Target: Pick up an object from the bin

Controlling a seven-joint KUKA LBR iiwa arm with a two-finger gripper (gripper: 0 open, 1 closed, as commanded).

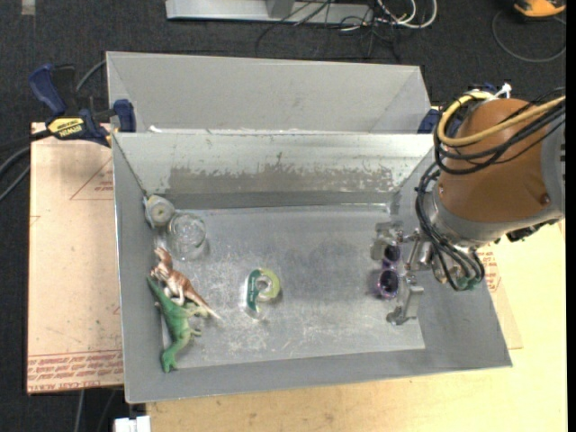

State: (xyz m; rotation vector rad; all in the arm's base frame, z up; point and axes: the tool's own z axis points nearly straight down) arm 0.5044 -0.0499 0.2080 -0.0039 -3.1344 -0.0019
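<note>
Well left of the fingers I see a green plastic dinosaur point(177, 324), and nearer them a green-and-white curled ring point(261, 292). A small dark purple plastic object point(388, 283) lies between the gripper's point(396, 275) spread fingers. The orange-covered wrist point(495, 165) leans in from the right, low over the grey metal bin point(297, 354).

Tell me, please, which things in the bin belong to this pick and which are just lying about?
Job in hand: gripper; small purple thing right at it, at the right of the bin.
Lying about: green toy dinosaur, brown-and-white toy dinosaur, green-and-white ring, clear cup, small grey round thing.
</note>
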